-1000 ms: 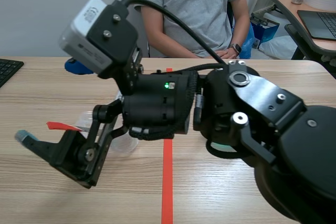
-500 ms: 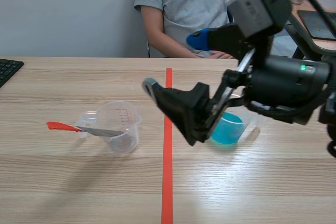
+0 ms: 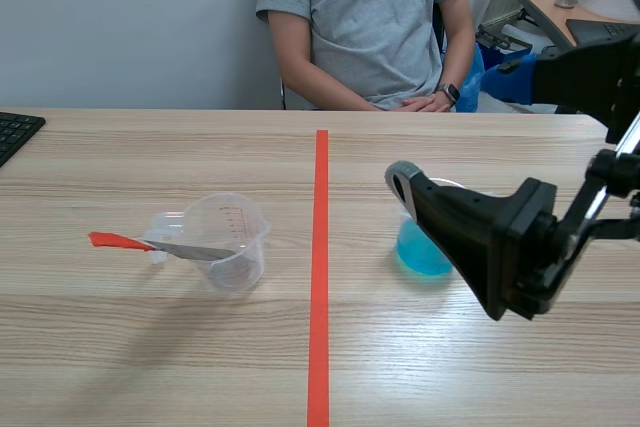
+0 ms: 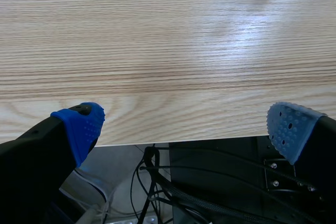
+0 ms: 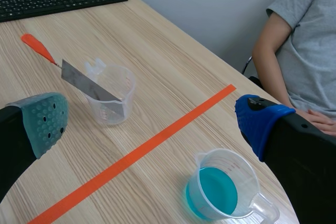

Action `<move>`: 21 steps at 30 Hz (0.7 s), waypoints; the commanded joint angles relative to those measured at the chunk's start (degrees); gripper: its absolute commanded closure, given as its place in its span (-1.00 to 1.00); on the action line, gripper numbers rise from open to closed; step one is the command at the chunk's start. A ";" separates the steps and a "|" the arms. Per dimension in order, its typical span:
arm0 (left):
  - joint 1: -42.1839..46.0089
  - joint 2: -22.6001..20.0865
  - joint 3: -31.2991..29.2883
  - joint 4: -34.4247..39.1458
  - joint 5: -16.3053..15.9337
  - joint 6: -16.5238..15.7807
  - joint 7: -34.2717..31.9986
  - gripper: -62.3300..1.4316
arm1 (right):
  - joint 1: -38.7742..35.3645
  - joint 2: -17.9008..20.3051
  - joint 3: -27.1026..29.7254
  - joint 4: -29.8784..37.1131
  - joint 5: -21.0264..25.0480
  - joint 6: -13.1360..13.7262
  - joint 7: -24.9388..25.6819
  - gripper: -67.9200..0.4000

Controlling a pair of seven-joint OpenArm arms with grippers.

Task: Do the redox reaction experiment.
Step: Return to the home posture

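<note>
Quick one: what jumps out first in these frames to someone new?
The cup of blue liquid stands right of the red tape line in the scene view, with the open right gripper hanging near it. Left of the line, a metal strip with a red handle lies across an empty clear cup. A person in grey sits across the table.

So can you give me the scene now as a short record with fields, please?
clear beaker: left of the tape line, looks empty
metal strip: red handle, lying across the clear beaker's rim
blue beaker: holds blue liquid, right of the tape line
left gripper: open, over the near edge of the table
right gripper: open, raised above the table, holds nothing
</note>
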 commanded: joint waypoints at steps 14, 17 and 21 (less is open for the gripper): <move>6.21 9.38 -18.58 12.83 8.35 -8.22 -1.60 -1.00 | -1.88 -0.33 0.55 0.74 1.25 -2.67 -1.84 -1.00; 8.39 9.90 -20.92 17.73 8.61 -10.54 -2.14 -1.00 | -3.65 -0.31 0.55 1.16 1.22 -3.08 -1.60 -1.00; 9.51 9.94 -22.01 23.61 10.60 -11.04 -1.73 -1.00 | -6.82 -0.31 0.55 2.58 1.05 -5.22 -1.33 -1.00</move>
